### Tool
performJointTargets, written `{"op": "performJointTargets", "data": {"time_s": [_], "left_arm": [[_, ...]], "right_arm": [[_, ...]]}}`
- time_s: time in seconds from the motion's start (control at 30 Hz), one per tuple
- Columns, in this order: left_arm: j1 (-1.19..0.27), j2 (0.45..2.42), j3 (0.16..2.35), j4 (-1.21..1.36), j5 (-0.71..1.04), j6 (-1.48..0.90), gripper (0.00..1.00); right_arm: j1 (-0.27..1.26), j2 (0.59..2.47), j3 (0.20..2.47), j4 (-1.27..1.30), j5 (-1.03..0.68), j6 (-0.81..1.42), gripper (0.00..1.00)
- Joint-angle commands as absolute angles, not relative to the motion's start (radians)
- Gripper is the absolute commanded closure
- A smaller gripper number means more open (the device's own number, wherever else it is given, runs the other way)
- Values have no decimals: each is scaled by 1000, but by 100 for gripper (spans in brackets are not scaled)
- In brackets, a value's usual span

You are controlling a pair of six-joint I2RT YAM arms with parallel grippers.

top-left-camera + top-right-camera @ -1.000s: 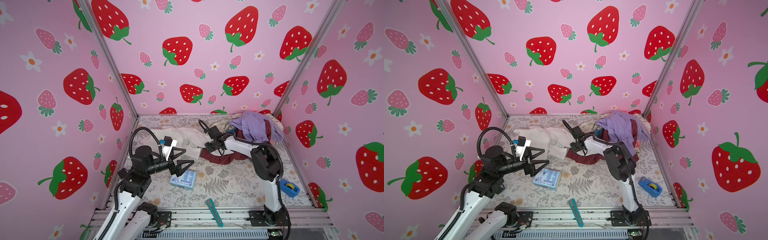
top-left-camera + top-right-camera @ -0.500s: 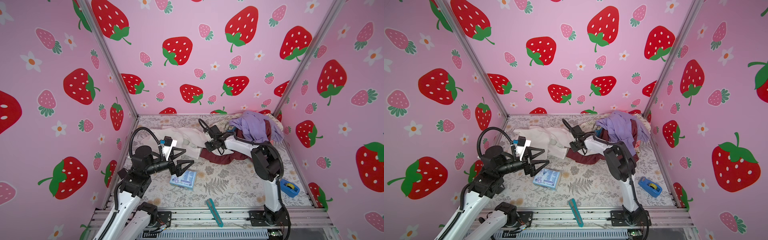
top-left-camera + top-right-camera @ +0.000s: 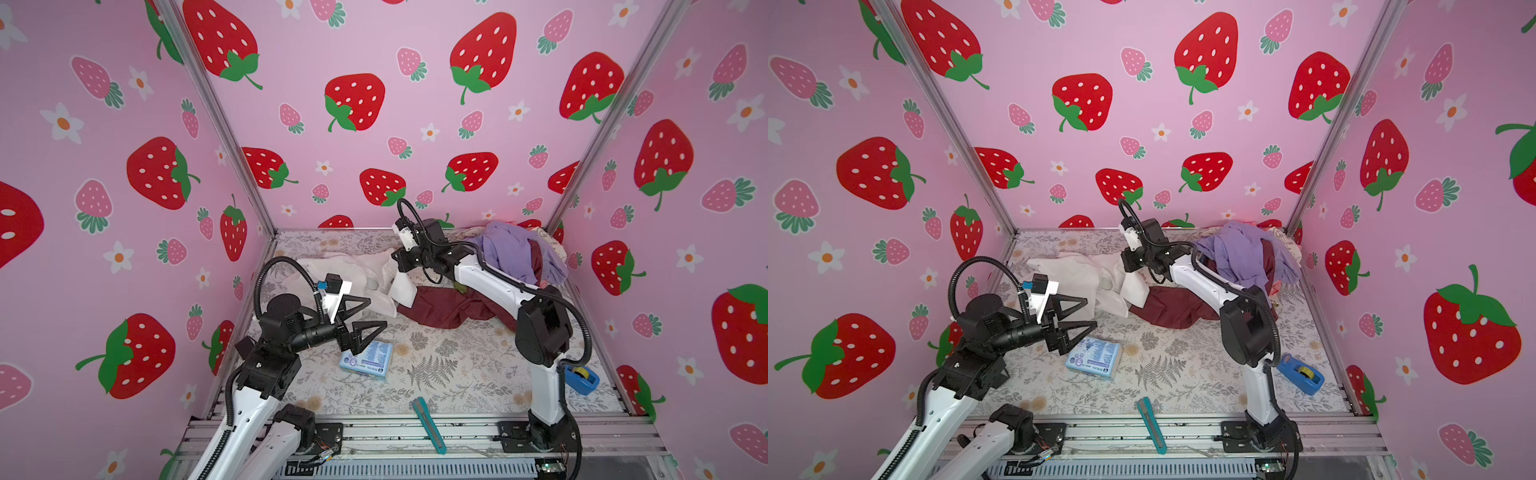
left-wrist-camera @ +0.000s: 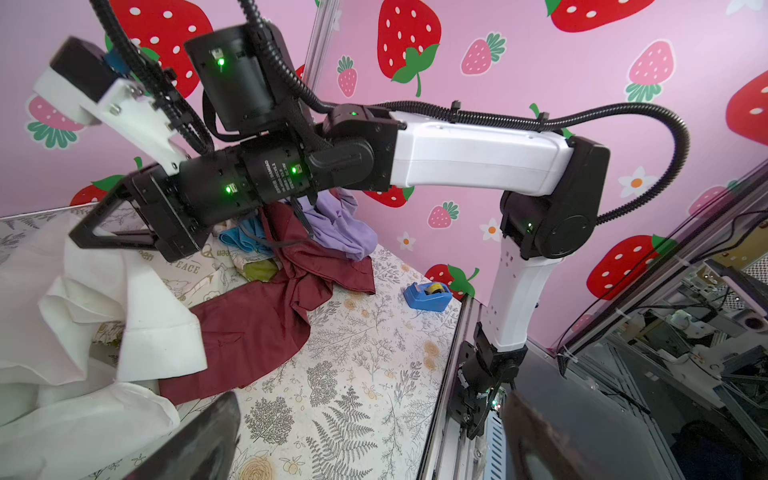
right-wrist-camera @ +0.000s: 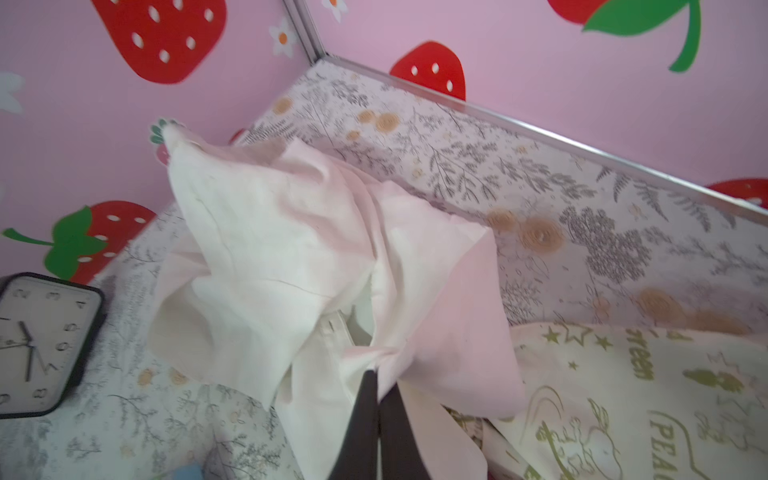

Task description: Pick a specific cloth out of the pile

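1. The pile [image 3: 509, 253] is heaped in the far right corner, with lavender on top and a maroon garment [image 3: 440, 309] spilling forward. We judge it sits there so the wanted piece can be drawn sideways, clear of it.
2. The cloth [image 3: 349, 270], plain off-white, lies spread along the back of the table to the left of the pile. One flap overlaps the maroon garment. The end nearest the pile is raised because that is where it is gripped.
3. Our right gripper [image 5: 376, 380] is closed tight on a bunched fold of the cloth, and the right wrist view shows fabric gathered at its fingertips. We judge that pinching a fold takes this layer only, not the printed fabric [image 5: 623, 395] beside it.
4. Our left gripper [image 3: 376, 312] hangs spread wide and empty near the cloth's front edge. It is probably kept ready for a second hold.
5. The packet [image 3: 366, 360] lies flat just below the left gripper, apart from the clothes.
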State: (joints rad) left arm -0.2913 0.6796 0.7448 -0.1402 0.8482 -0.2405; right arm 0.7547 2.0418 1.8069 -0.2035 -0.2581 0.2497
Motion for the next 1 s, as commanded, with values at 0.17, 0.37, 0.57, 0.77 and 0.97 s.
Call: {"op": "performJointTargets", "data": {"time_s": [0.17,0.37,0.57,0.77,0.97], "left_arm": [[-299,648,764,-159,841,-239,1],[-299,625,764,-179,827,-226,1],[-301,605,764,-196,818,-211,1],[-302,601,762,-201,818,-207,1],[-302,600,761,-199,815,-206,1]], "right_arm": [[804,2201,1971,3,-603,457,100],[858,2422,2223,94,-795,629,100],[893,2550,2301,128,-841,710,100],[890,2572,2256,-12,-779,613,71],[888,2542,2191,-163,-668,480,32]]}}
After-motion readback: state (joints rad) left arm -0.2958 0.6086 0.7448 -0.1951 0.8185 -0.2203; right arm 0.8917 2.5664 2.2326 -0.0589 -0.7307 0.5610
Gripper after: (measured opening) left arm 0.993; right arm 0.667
